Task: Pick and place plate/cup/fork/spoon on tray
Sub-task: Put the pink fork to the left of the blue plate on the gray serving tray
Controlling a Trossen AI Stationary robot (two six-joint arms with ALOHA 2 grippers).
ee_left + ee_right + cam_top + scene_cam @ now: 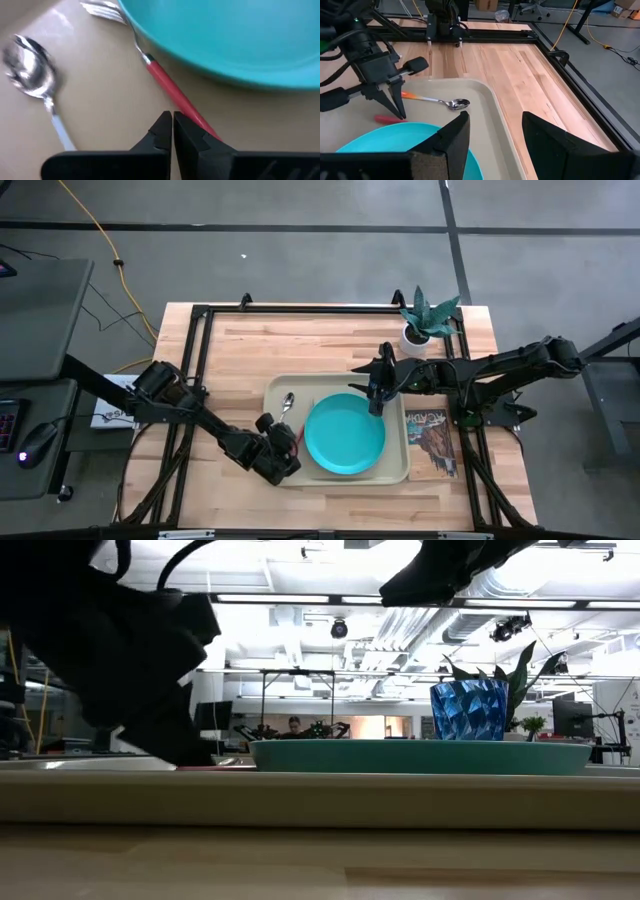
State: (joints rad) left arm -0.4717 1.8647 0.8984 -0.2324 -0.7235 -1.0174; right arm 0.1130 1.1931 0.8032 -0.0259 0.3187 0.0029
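Butcher-block planks made up the table [300, 340], with a potted plant [428, 317] and a printed card [432, 442] on its right side. On it lay the beige tray [398, 472], and on the tray we could see the turquoise plate [345, 434], with the spoon [286, 406] to its left and the fork [165, 85] lying beside the plate's rim, its red-pink handle running back toward our left gripper [172, 125].

That left gripper sat low over the tray's left end with its fingers pressed together and nothing between them; the fork handle passed just beside the tips, not inside them. We judged the fork as set down. The right gripper [378, 392] stood at the plate's far right edge. Its fingers [451, 142] were spread apart, and in the low view the blue cup [469, 710] stood just behind the plate under that arm. Whether the cup rested on the plate or on the tray beside it we could not tell, nor whether the fingers were touching it.

To finish well, we thought the right arm should rise straight up, so as not to tip the tumbler. The left arm should lift clear before swinging away, since a sideways drag could catch the fork handle.
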